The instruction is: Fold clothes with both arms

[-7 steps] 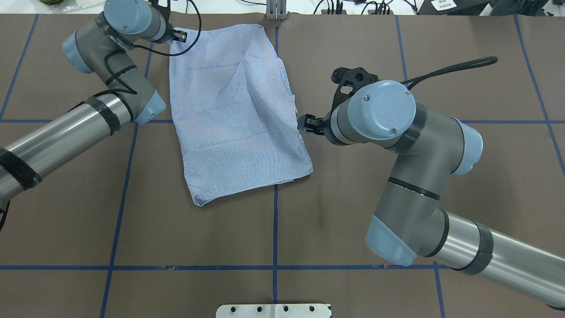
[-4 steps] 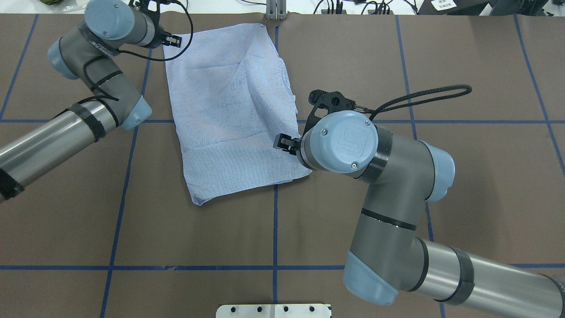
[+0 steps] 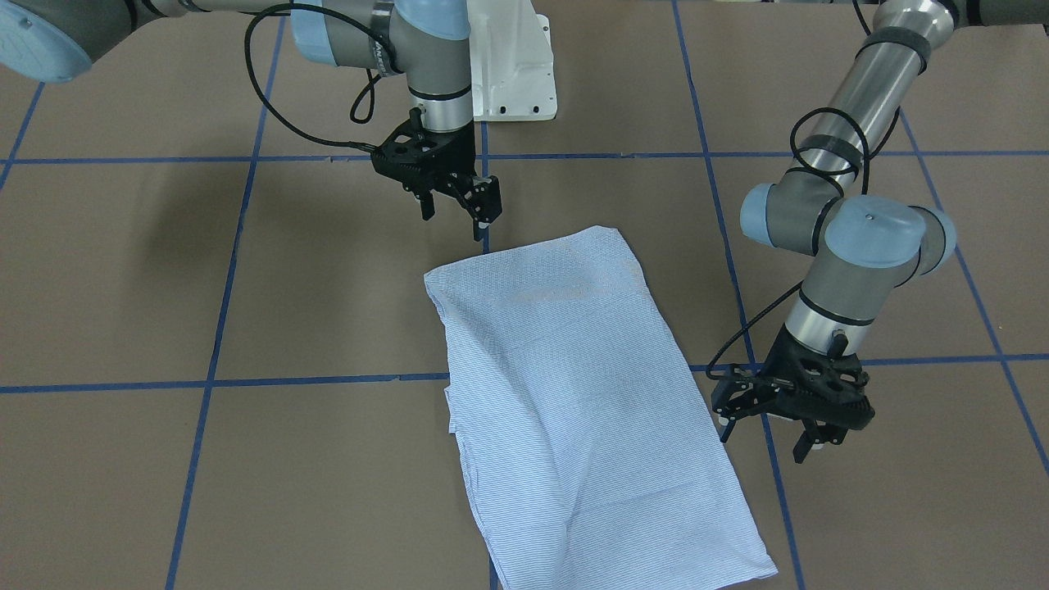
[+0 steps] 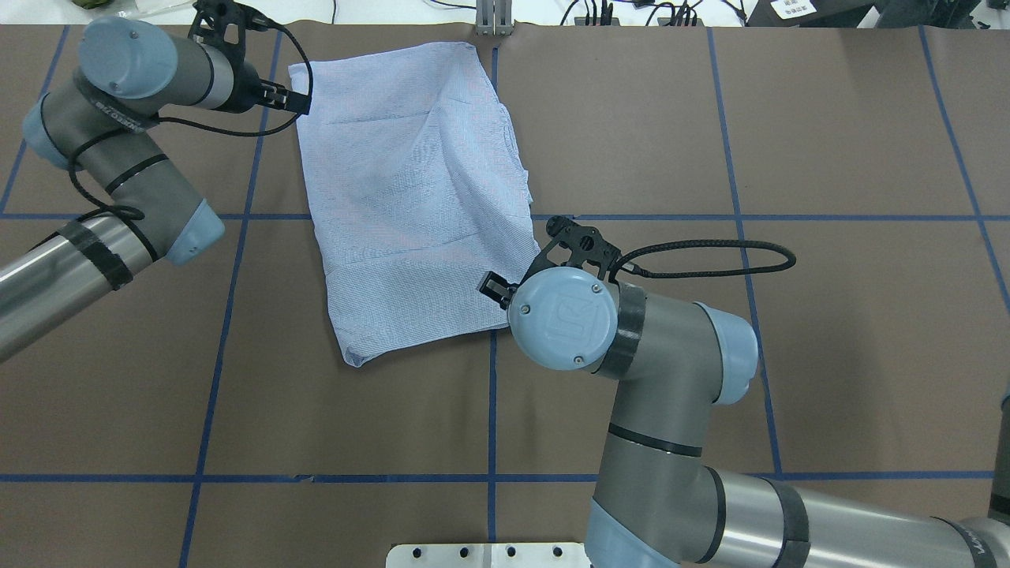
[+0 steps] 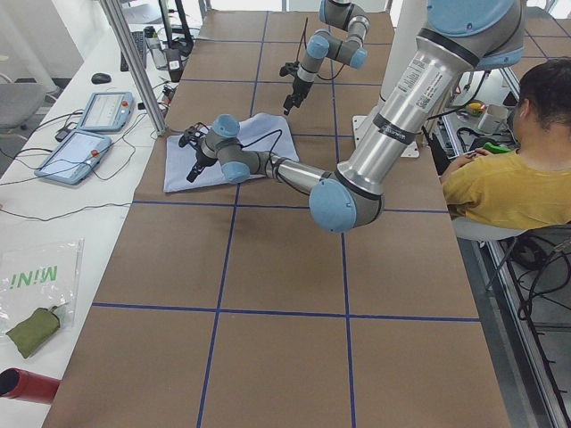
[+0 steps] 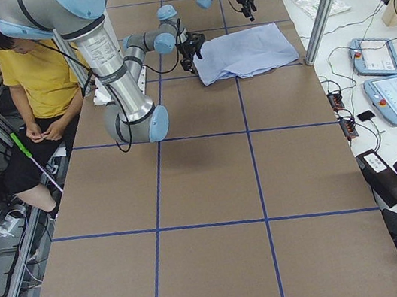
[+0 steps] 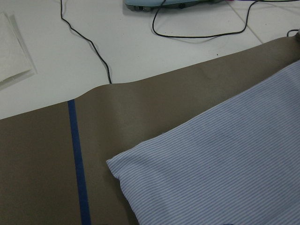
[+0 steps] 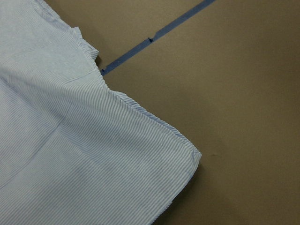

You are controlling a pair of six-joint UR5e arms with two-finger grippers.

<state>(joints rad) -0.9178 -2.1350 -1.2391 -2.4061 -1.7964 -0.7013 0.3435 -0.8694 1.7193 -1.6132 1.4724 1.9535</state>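
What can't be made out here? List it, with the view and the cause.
- Shirt collar, buttons, pocket: folded inside, unseen in every view.
- Shirt's near right corner: overhead, hidden under the right arm's wrist.
- Shirt's far end: front-facing view, cut by the bottom edge.
- Right gripper height over the table: not clear.
- Left gripper fingers: absent from its wrist view.

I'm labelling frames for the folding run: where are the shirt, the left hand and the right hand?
shirt (image 4: 410, 205): overhead view, middle of the folded cloth.
left hand (image 3: 766, 428): front-facing view, between its fingertips.
right hand (image 3: 457, 215): front-facing view, between its fingertips.
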